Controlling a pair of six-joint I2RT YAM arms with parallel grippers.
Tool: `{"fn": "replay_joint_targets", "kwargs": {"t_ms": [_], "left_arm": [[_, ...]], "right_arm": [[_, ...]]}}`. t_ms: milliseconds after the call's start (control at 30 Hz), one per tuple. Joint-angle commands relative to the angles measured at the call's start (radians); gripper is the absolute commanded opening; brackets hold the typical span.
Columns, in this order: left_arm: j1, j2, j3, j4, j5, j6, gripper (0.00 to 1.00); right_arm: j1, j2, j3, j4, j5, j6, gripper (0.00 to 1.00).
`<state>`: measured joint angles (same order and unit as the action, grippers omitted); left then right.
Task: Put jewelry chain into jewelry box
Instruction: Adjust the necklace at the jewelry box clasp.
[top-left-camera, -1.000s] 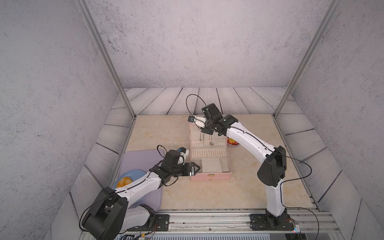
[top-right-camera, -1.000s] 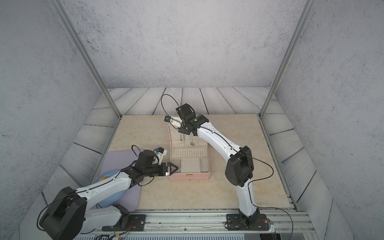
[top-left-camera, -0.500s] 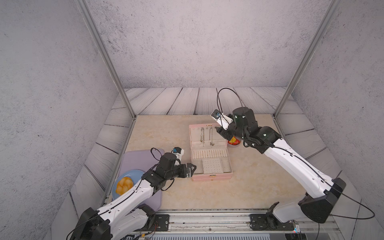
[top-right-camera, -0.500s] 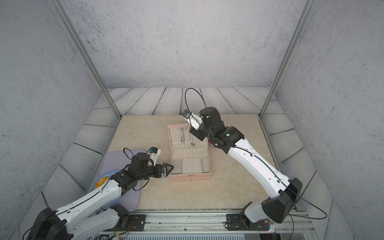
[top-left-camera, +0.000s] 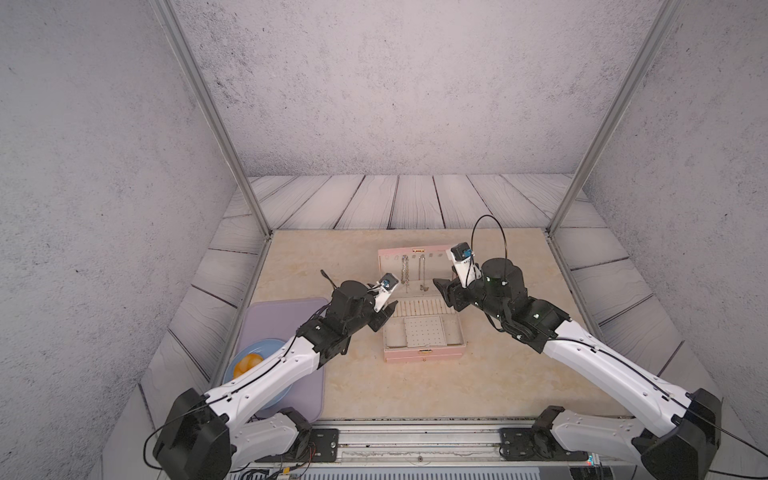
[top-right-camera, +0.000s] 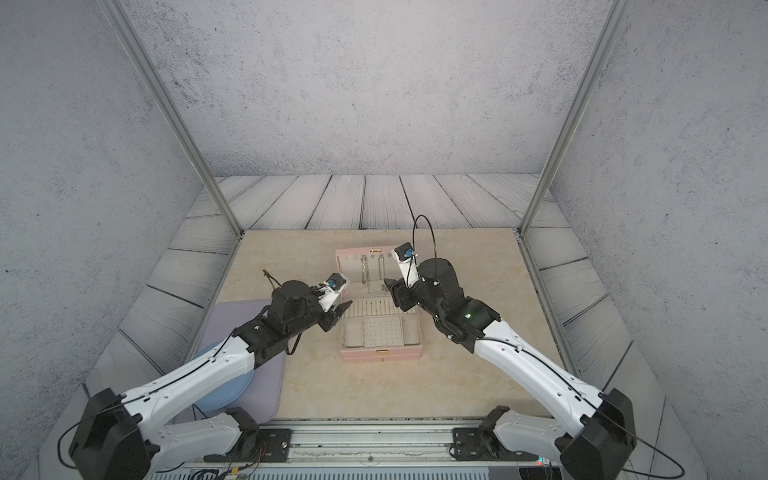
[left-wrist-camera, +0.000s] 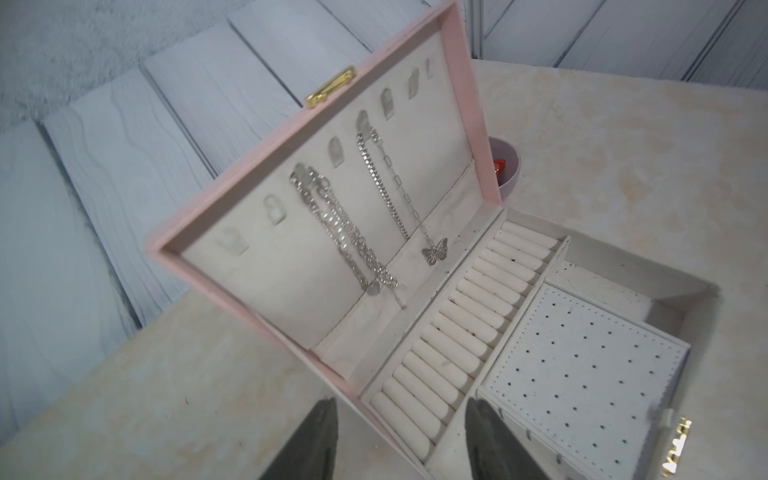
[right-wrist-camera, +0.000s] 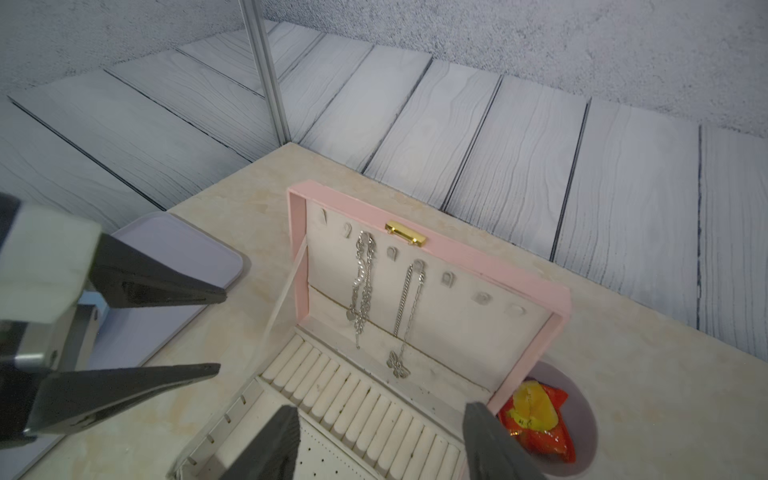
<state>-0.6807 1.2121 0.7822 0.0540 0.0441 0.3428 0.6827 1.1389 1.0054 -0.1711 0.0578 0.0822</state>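
On the beige tabletop between my two arms, the jewelry box (top-left-camera: 424, 354) stands open, its lid raised toward the back wall. The jewelry chain (left-wrist-camera: 340, 232) hangs doubled from a hook inside that lid, reaching most of the way down the cream lining. A thinner butterfly necklace (left-wrist-camera: 435, 250) hangs from a hook just beside it, and the two stay apart. My left gripper (left-wrist-camera: 401, 403) sits at the box's left side, by one end of the ring rolls (left-wrist-camera: 469, 316), its fingers spread with nothing between them. My right gripper (right-wrist-camera: 381, 409) is at the box's right side, near the other end of the ring rolls, fingers likewise apart and empty. Neither gripper touches the chain. A small bowl (right-wrist-camera: 582, 399) holding a red and yellow packet sits just beside the lid's right edge. A lilac tray (top-left-camera: 274, 324) lies to the left of the box, under my left arm, with a blue plate (top-left-camera: 259, 347) on it.
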Motion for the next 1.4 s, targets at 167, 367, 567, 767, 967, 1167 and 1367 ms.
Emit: {"fn": "replay_joint_targets", "kwargs": {"t_ms": [167,367,567,767,967,1167,1367], "left_arm": [[-0.013,0.283,0.146,0.065,-0.203,0.472,0.53],[0.023,0.399,0.199,0.112,-0.224,0.521,0.53],[0.034,0.422,0.209,0.138,-0.231,0.513,0.57],[0.035,0.444,0.248,-0.004,-0.221,0.44,0.5],[0.05,0.472,0.27,-0.096,-0.23,0.365,0.44],[0.05,0.474,0.265,-0.095,-0.213,0.336,0.32],[0.06,0.474,0.258,-0.074,-0.157,0.299,0.1]], "right_arm": [[-0.101,-0.119,-0.097,0.114,-0.043,0.129,0.67],[-0.155,-0.163,-0.132,0.124,-0.08,0.159,0.67],[-0.16,-0.174,-0.143,0.132,-0.092,0.158,0.67],[-0.16,-0.151,-0.142,0.136,-0.102,0.168,0.67],[-0.162,-0.129,-0.143,0.148,-0.122,0.188,0.67],[-0.162,-0.118,-0.143,0.158,-0.139,0.205,0.67],[-0.162,-0.057,-0.142,0.173,-0.18,0.246,0.67]]}}
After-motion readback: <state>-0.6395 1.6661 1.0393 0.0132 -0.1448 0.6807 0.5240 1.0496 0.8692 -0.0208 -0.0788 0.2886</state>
